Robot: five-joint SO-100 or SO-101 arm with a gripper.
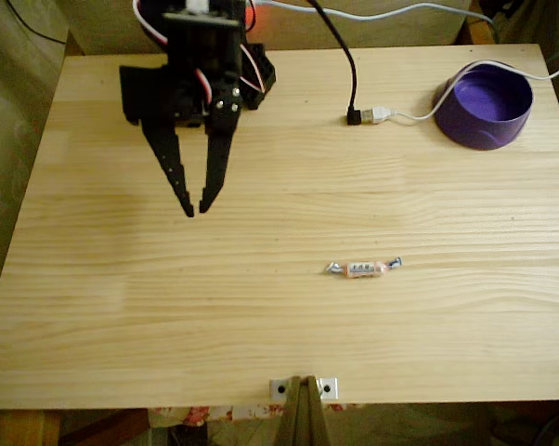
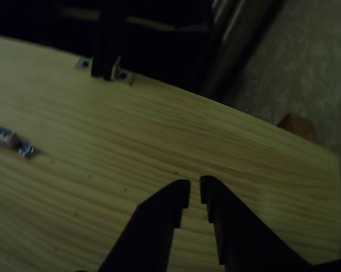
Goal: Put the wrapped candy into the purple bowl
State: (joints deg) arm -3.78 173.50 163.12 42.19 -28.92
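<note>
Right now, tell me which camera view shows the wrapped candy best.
The fixed view. There the whole wrapped candy lies clear on the wooden table, both twisted ends visible, well lit, apart from the claw. The other view is dark and cuts it off at the left edge, showing just one end.

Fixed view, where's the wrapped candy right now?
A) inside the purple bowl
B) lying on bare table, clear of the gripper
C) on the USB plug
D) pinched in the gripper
B: the wrapped candy lies on the table, apart from the gripper and far from the purple bowl.
</note>
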